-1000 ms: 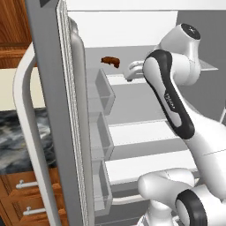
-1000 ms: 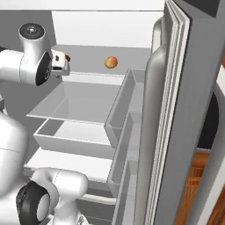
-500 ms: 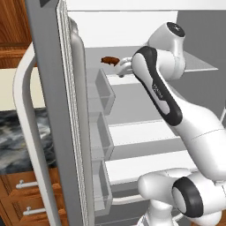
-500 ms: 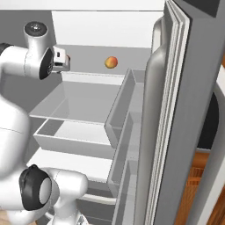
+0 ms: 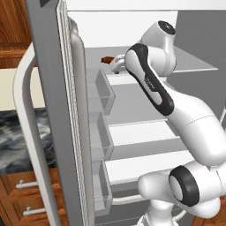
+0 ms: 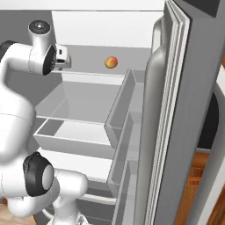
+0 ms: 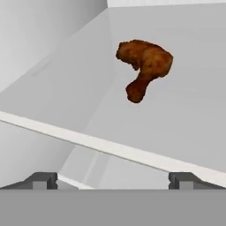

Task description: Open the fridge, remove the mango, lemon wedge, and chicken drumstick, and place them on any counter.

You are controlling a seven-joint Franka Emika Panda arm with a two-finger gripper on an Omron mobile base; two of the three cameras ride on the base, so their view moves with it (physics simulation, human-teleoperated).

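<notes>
Since the earlier frame the arm has swung further toward the left of the fridge (image 5: 132, 132) interior, so that the hand now covers part of the chicken drumstick (image 7: 145, 67) in the left base view, where a moment before the whole piece was exposed. The base cameras have not shifted.

Both fridge doors stand open: one door (image 5: 62, 132) at the left of the left base view, one door (image 6: 176, 132) at the right of the right base view, each carrying three stacked door bins.

One chicken drumstick lies on the upper shelf (image 7: 185, 128), thick end away from the hand, thin end toward it, well ahead of the shelf's front edge. In the left base view more than half of it shows beside the hand.

One mango (image 6: 111, 62) rests on the same shelf level, nearer the shelf's front edge, well apart from the hand.

One gripper (image 7: 113, 180) hovers in front of the shelf, jaws spread wide and empty, clear of the drumstick.

A strip of counter (image 5: 13, 141) shows left of the open door.
</notes>
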